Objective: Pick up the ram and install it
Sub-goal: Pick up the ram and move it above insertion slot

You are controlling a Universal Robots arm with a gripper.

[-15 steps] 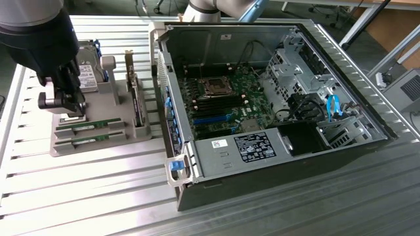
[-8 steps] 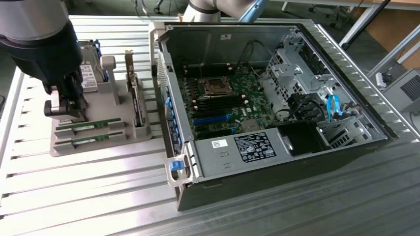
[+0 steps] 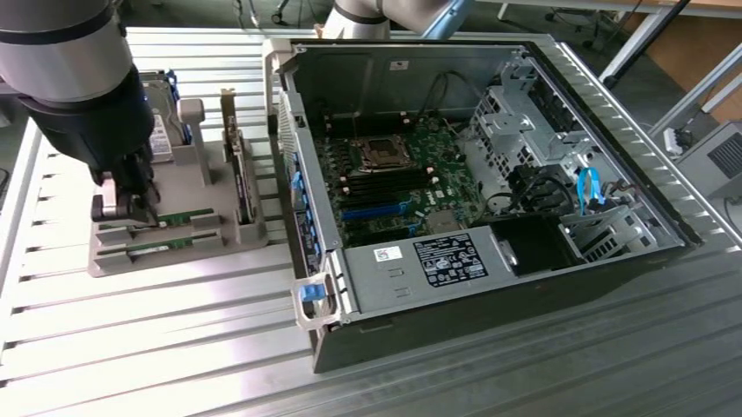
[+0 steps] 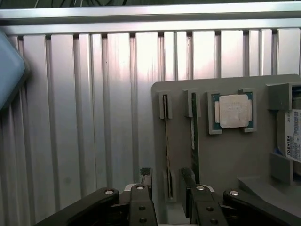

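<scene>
Gripper [image 4: 167, 178], dark metal, stands wide open and holds nothing. Its two fingertips [image 4: 146, 173] sit on either side of one end of the ram [image 4: 166, 136], a thin, narrow green circuit-board stick seen edge-on in a slot, with a gap showing on each side. In the neighbouring slot, just outside the fingers, stands a second green memory stick [image 4: 194, 134]. Both rest in a flat grey plastic holder [image 4: 216, 160]. It also carries a square silver processor chip [image 4: 233, 111] in a recess and a labelled hard drive [image 4: 294, 141] at its edge.

In the exterior view the gripper [image 3: 125, 207] hangs low over the same holder [image 3: 238, 236], under the thick grey robot arm [image 3: 64, 69] at 10 o'clock in the picture. Green strips of the sticks show in the slots close by, at 3 to 4 o'clock of the gripper. A broad expansion card [image 3: 238, 178] stands upright toward the holder's 3 o'clock side. Farther toward 3 o'clock lies the open silver-walled computer case [image 3: 347, 78], its green motherboard [image 3: 394, 182] bare and well apart from the ram. Everything sits on a ribbed aluminium table [image 3: 139, 347].
</scene>
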